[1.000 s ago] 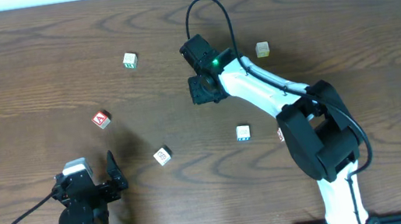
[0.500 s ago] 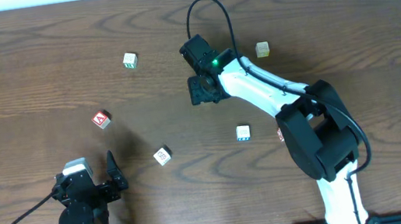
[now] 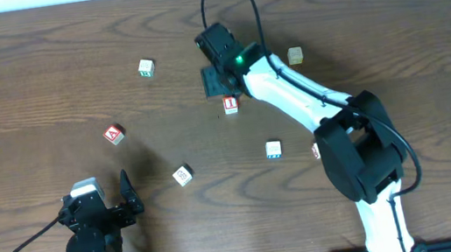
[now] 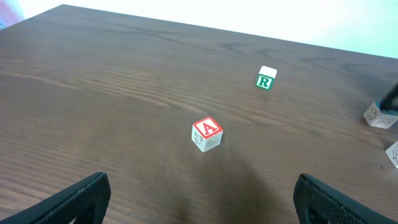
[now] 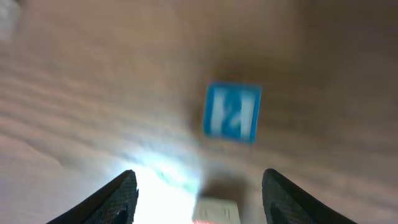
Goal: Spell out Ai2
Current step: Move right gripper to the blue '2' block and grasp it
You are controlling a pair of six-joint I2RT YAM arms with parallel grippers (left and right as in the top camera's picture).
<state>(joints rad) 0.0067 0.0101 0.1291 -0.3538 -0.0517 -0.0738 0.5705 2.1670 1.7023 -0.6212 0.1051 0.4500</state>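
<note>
Overhead, my right gripper (image 3: 217, 81) is spread wide and empty, the red-lettered block (image 3: 230, 104) just off its 6 o'clock. My left gripper (image 4: 202, 186) is splayed too, A block (image 4: 206, 134) at 12 o'clock.

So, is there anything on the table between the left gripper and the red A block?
Nothing visible. Only bare table lies between the left gripper and the red A block; the green R block sits beyond it.
</note>
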